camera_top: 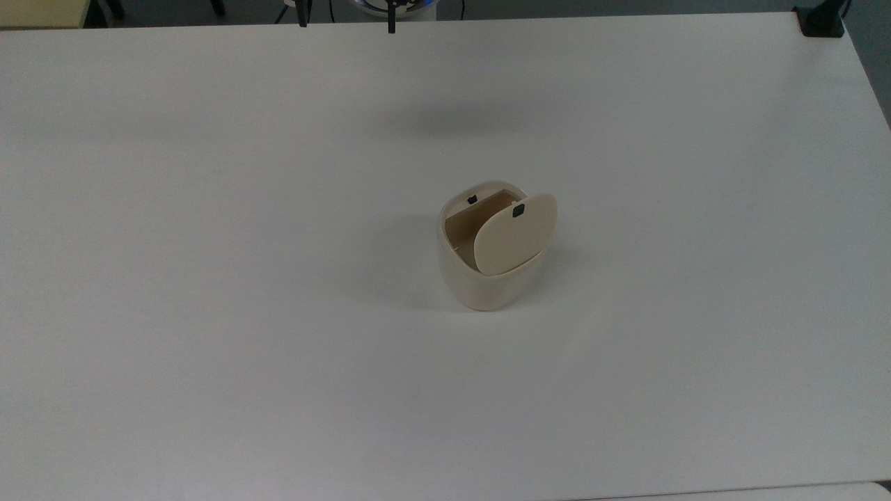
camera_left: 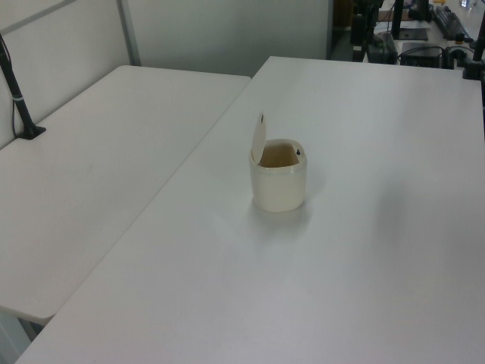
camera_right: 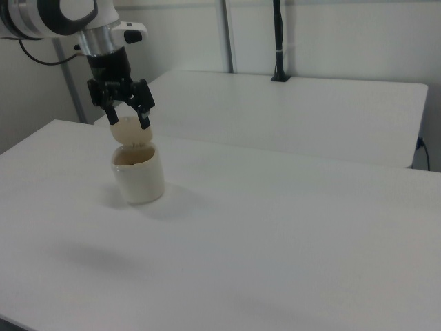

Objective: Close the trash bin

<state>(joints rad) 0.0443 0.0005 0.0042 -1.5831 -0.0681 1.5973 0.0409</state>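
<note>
White and bare, the worktop (camera_top: 209,278) is seen to fill most of the top view, with a dark clamp (camera_top: 821,21) fixed at its far corner on the top view's right. The trash bin (camera_top: 487,282) is placed a little right of the middle in the top view, standing upright on the worktop; its cream body tapers downward. Its lid (camera_top: 515,233) is raised on its hinge and stands nearly upright at the side of the opening toward the top view's right, so that the brownish inside (camera_top: 463,233) is exposed. A small black square mark (camera_top: 518,210) is carried near the lid's upper edge, and a second small black piece (camera_top: 472,199) is seen on the far inner rim. In the left view the trash bin (camera_left: 279,186) is found near the centre of the worktop (camera_left: 364,288), with the lid (camera_left: 258,139) standing at the left view's left of the opening; a second white table (camera_left: 91,174) adjoins alongside. In the right view the claw (camera_right: 127,117) is held above the trash bin (camera_right: 140,179), its black fingers (camera_right: 144,118) spread apart to either side of the raised lid (camera_right: 131,131); whether either finger touches the lid cannot be judged, since the claw may simply stand in front of it. A white partition wall (camera_right: 331,34) and a black post (camera_right: 278,41) are seen behind.
</note>
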